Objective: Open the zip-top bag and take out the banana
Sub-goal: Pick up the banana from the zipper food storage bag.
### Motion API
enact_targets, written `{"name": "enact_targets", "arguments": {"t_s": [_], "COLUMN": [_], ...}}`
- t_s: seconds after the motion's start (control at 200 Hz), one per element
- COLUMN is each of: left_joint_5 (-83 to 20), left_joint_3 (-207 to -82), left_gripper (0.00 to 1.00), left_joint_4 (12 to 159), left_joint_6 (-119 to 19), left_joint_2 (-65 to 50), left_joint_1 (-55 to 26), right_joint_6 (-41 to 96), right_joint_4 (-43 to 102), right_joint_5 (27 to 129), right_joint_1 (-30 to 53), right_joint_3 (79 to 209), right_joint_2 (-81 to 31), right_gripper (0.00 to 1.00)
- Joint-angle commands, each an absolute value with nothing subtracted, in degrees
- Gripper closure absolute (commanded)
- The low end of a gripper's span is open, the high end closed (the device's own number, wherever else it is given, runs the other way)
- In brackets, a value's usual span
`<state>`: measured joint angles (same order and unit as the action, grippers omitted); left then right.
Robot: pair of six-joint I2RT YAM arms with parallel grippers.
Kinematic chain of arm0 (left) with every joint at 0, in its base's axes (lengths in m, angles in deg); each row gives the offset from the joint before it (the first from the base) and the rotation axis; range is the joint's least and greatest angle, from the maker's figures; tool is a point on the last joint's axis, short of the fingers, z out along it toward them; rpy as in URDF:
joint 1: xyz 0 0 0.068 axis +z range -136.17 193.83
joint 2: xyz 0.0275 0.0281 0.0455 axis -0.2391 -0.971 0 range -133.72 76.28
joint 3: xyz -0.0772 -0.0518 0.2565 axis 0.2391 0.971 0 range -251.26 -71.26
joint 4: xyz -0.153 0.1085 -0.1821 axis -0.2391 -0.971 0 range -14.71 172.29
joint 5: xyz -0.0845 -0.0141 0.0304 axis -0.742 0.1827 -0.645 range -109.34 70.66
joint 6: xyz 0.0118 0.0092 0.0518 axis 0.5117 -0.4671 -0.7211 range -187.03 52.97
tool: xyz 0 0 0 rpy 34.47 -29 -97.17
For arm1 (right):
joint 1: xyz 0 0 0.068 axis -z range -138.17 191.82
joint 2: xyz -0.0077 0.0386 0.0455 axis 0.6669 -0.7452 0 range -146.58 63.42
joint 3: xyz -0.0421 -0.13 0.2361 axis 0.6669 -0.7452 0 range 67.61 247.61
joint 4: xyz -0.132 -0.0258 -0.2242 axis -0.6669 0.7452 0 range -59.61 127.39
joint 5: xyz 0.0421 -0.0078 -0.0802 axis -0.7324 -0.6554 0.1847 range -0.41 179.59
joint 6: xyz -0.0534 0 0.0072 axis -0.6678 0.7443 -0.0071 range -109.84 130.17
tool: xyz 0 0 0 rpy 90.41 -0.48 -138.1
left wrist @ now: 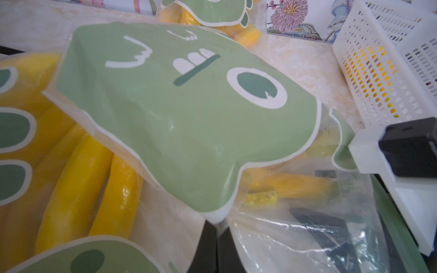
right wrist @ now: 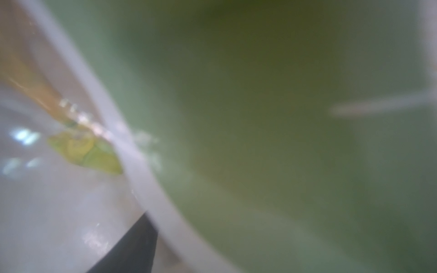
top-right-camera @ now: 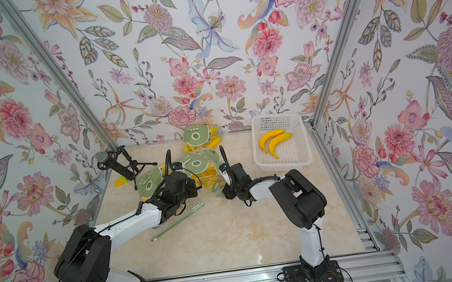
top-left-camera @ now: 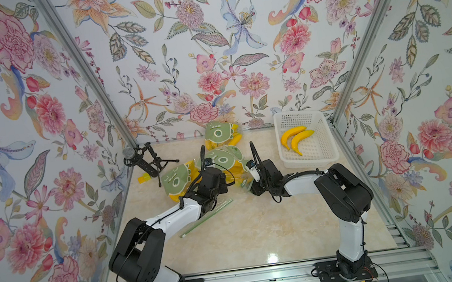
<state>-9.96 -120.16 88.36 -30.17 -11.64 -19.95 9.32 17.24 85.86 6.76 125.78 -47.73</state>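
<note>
While two bananas already lie in the white basket at right, the zip-top bag at centre frame still holds its banana. The left tool is clamped on its film; whether the right tool is apart I cannot tell. Filled bags and a microphone stand crowd it.

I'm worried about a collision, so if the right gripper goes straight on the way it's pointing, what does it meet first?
Most likely the middle zip-top bag: the right gripper points into it, and its green print fills the blurred right wrist view at close range. What lies behind it is unclear.
</note>
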Motion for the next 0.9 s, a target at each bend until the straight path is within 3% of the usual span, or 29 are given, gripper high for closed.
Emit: {"name": "enact_targets", "arguments": {"t_s": [0.0,0.205,0.395,0.57,0.776,0.896], "left_joint_5": [-8.7,-9.1,-8.7,-9.0,-8.8,-8.4], "left_joint_3": [-121.7,-121.8,-121.7,-121.3,-121.4,-121.4], "left_gripper": [1.00,1.00,1.00,1.00,1.00,1.00], "left_joint_4": [88.1,88.4,88.0,88.4,88.4,87.9], "left_joint_6": [-30.6,-30.5,-30.6,-30.5,-30.6,-30.6], "left_joint_2": [-12.8,-12.9,-12.9,-12.9,-14.9,-14.9], "left_joint_1": [-20.5,-20.5,-20.5,-20.5,-20.5,-20.5], "right_joint_6": [9.3,9.7,13.5,17.2,17.6,18.2], "right_joint_4": [15.2,8.3,4.6,0.2,-0.6,-1.6], "right_joint_5": [79.0,76.7,80.0,78.2,77.2,77.3], "right_joint_1": [6.2,5.0,6.5,7.4,5.6,5.4], "right_joint_3": [122.1,117.1,116.6,117.0,118.6,117.2], "right_joint_2": [-45.3,-42.4,-43.0,-44.4,-46.4,-45.4], "right_gripper": [0.38,0.46,0.39,0.38,0.51,0.66]}}
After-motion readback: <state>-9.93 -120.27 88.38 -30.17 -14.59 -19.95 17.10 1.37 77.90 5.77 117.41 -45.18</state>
